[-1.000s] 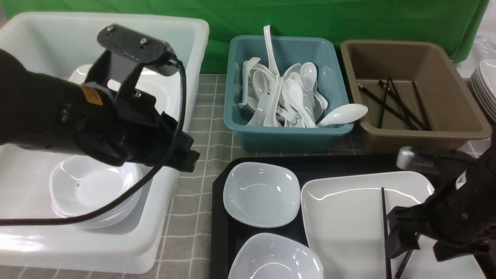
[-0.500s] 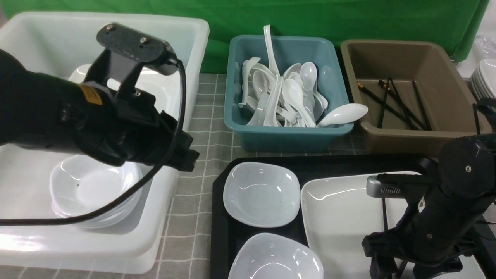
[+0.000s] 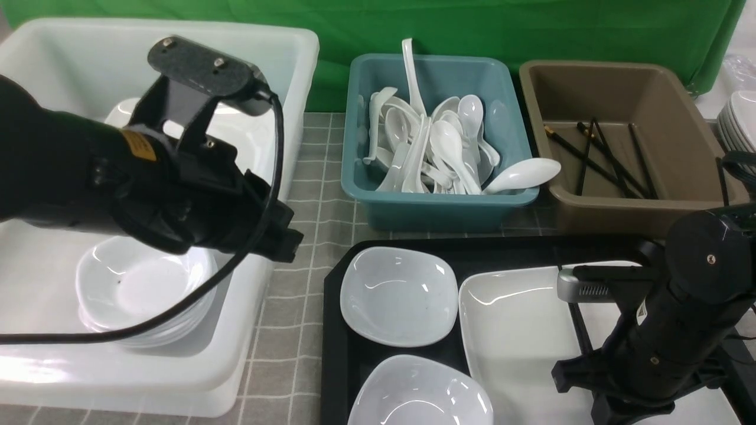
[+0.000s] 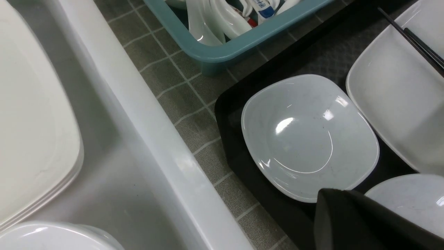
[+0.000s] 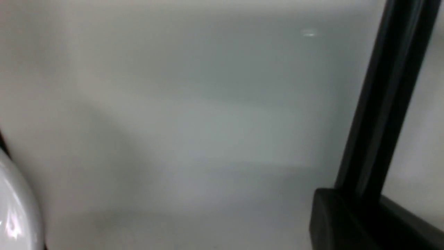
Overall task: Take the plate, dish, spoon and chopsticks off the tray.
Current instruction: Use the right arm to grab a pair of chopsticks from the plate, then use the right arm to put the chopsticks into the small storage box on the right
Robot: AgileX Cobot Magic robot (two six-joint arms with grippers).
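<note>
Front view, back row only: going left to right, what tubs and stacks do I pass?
white tub → teal tub → brown tub → stack of white plates, cut off by the right edge.

No readable text (yellow sticker [image 3: 139,146] too blurred).

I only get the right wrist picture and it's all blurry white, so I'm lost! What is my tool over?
Observer: The big square plate, sitting on a black tray.
Kid: What else is on the tray?
Observer: A small bowl and a nearer bowl, left of the plate.
Kid: Where could the black sticks go?
Observer: A brown tub beyond the tray already holds other chopsticks.
</note>
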